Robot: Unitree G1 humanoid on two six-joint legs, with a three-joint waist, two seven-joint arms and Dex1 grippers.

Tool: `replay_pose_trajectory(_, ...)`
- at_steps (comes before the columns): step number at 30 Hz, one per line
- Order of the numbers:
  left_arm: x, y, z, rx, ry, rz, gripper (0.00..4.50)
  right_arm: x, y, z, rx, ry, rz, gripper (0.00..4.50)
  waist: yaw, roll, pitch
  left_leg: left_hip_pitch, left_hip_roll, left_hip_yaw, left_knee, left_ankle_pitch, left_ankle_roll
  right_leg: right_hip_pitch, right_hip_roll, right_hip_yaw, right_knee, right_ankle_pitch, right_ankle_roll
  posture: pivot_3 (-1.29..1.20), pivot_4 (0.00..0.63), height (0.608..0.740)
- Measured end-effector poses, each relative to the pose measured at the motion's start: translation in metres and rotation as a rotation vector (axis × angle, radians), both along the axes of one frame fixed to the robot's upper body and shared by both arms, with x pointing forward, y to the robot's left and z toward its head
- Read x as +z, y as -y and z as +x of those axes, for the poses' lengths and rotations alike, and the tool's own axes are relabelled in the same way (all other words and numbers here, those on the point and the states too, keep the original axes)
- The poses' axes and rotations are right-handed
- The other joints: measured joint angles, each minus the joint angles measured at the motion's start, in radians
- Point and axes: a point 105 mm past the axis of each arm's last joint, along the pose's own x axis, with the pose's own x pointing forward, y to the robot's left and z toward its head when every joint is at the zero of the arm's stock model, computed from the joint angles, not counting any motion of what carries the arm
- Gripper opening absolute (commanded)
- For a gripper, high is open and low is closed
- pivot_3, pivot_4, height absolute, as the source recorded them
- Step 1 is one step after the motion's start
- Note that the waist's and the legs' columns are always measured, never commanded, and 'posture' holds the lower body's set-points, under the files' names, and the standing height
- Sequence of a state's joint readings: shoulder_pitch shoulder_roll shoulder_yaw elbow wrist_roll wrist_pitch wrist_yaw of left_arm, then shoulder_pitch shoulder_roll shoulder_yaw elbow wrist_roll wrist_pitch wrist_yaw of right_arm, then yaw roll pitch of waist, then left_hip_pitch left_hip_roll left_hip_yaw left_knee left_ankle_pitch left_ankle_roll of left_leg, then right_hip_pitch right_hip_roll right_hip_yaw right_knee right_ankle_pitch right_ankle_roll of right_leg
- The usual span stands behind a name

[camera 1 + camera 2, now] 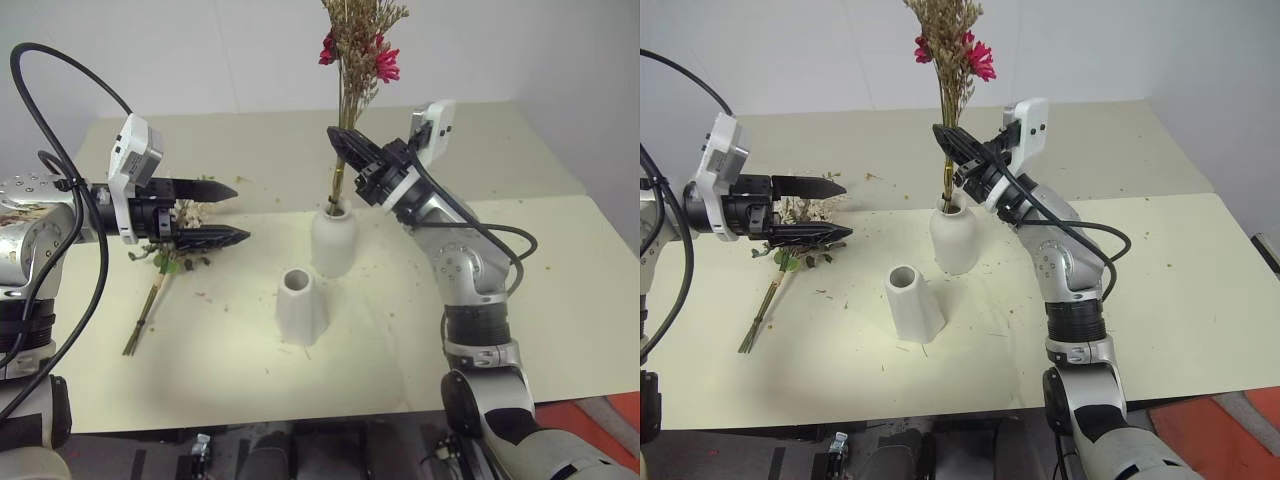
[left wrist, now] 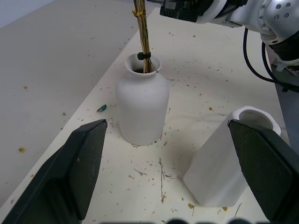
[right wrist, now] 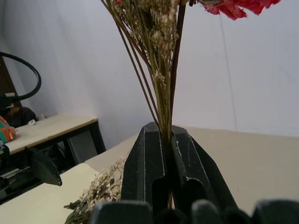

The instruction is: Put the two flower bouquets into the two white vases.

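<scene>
The slim tan bouquet with magenta flowers stands upright, its stems reaching down into the mouth of the rounded white vase. My right gripper is shut on those stems a little above the vase's neck. The shorter tapered vase stands empty just in front of it. The fuller bouquet with cream sprigs and green leaves lies flat on the table at the left. My left gripper hovers open just above that bouquet's head, pointing toward the vases, with nothing between its fingers.
Both vases stand on a cream table strewn with dried plant crumbs. A second table section joins behind. The table's front edge runs well in front of the tapered vase.
</scene>
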State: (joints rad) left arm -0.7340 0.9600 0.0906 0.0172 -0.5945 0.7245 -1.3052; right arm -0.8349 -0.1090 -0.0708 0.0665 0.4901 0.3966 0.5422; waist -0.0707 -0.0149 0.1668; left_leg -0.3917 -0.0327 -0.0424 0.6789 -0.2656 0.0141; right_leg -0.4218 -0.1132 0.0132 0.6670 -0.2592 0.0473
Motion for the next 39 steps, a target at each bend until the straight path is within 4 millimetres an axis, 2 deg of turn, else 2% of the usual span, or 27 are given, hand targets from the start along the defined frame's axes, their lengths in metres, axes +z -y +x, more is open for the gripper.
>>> replay_pose_trajectory(6,0.000,0.000,0.000,0.000,0.001,0.000,4.50,-0.014,0.000,0.010,-0.014,-0.050,-0.008,0.02,0.001,0.000,0.000,0.000,0.000,0.000,0.000,0.000,0.000,0.000,0.000,0.000,0.002,0.000,0.000,0.00,0.150,0.740)
replay_pose_trajectory(19,0.000,0.001,0.000,-0.002,0.003,-0.001,4.50,-0.012,0.006,0.014,-0.014,-0.081,0.002,0.02,0.001,0.000,0.000,0.000,0.000,0.000,0.000,0.000,0.000,-0.001,0.000,0.001,0.002,0.000,0.000,0.00,0.150,0.740)
replay_pose_trajectory(21,0.000,0.001,0.000,-0.003,0.004,-0.001,4.50,-0.007,0.007,0.014,-0.012,-0.080,0.010,0.02,0.001,0.000,0.000,0.000,0.000,0.000,0.000,0.000,0.000,-0.001,0.000,0.001,0.002,0.000,0.000,0.00,0.150,0.740)
replay_pose_trajectory(25,0.000,0.001,0.000,-0.004,0.005,-0.002,4.50,0.026,0.014,0.011,-0.013,-0.022,0.053,0.02,0.001,0.000,0.000,0.000,0.001,0.000,0.000,0.000,0.000,-0.001,0.000,0.001,0.002,0.000,0.000,0.00,0.150,0.740)
replay_pose_trajectory(27,0.000,0.001,0.000,-0.004,0.005,-0.002,4.50,0.032,0.014,0.009,-0.004,-0.005,0.067,0.02,0.001,0.000,0.000,0.000,0.001,0.000,0.000,0.000,0.000,-0.001,0.000,0.001,0.001,0.000,0.000,0.00,0.150,0.740)
replay_pose_trajectory(32,-0.001,0.002,0.000,-0.007,0.004,-0.005,4.50,0.028,0.012,0.009,0.001,-0.015,0.061,0.02,0.001,0.000,0.000,0.000,0.000,0.000,0.000,0.000,0.000,-0.001,0.000,0.001,0.002,0.000,0.000,0.00,0.150,0.740)
replay_pose_trajectory(36,-0.001,0.002,0.000,-0.007,0.003,-0.004,4.50,0.005,0.008,0.011,0.002,-0.067,0.029,0.02,0.001,0.000,0.000,0.000,0.000,0.000,0.000,0.000,0.000,-0.001,0.000,0.001,0.002,0.000,0.000,0.00,0.150,0.740)
replay_pose_trajectory(39,-0.001,0.002,0.000,-0.007,0.003,-0.004,4.50,0.000,0.005,0.012,-0.001,-0.071,0.007,0.02,0.000,0.000,0.000,0.000,0.001,0.000,0.000,0.000,0.000,-0.001,0.001,0.001,0.002,0.000,0.000,0.00,0.150,0.740)
